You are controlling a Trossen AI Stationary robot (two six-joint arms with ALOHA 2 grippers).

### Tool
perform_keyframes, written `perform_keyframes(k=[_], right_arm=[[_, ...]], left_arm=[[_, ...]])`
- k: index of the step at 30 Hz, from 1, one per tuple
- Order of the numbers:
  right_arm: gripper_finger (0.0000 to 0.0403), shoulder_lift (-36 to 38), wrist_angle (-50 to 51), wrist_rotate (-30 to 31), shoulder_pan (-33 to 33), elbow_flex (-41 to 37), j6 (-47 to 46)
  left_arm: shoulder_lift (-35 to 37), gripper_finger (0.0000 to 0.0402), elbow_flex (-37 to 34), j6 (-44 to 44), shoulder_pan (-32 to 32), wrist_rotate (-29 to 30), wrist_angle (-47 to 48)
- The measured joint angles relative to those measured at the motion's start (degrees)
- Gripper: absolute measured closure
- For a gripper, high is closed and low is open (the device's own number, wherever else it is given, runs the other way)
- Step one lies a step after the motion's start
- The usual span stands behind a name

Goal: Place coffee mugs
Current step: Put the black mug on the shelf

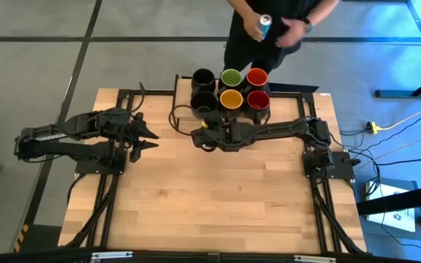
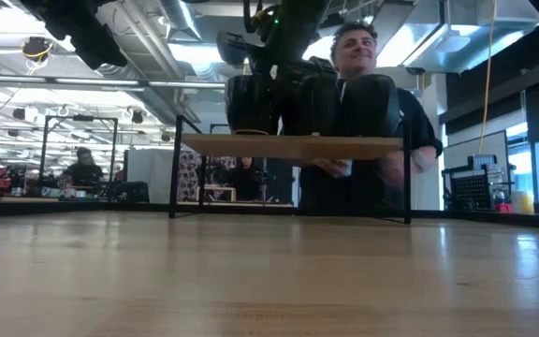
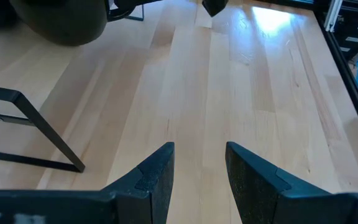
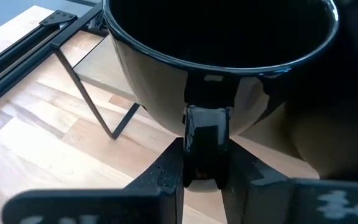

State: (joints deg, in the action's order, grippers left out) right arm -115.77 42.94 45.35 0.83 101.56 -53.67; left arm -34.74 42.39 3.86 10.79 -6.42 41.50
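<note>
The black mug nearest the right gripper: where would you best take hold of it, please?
By its handle, coming from the table side. The handle sticks out from the black mug toward the right gripper, whose fingers already flank it.

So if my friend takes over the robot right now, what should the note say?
Right gripper: fingers shut on the handle of a black mug at the front left of the raised shelf.
Left gripper: open, holding nothing, waiting over the table's left side.
Mugs: all six sit in a group on the shelf: black, green, red, black, yellow, red.
Done: none moved off the shelf. Left: place all six.
</note>
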Motion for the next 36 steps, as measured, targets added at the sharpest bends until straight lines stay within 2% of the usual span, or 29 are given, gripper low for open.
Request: perform_keyframes(k=[27,31,36], right_arm=[[0.0332,-0.7,-0.4,0.8,-1.3,-0.1,0.2],[0.0301,-0.8,-0.5,0.7,-1.3,-0.1,0.1],[0.0232,-0.8,-0.4,0.7,-1.3,-0.1,0.7]], left_arm=[[0.0,0.0263,0.0,0.0,0.0,0.0,0.0],[0.0,0.0263,0.0,0.0,0.0,0.0,0.0],[0.0,0.0263,0.0,0.0,0.0,1.2,-0.1]])
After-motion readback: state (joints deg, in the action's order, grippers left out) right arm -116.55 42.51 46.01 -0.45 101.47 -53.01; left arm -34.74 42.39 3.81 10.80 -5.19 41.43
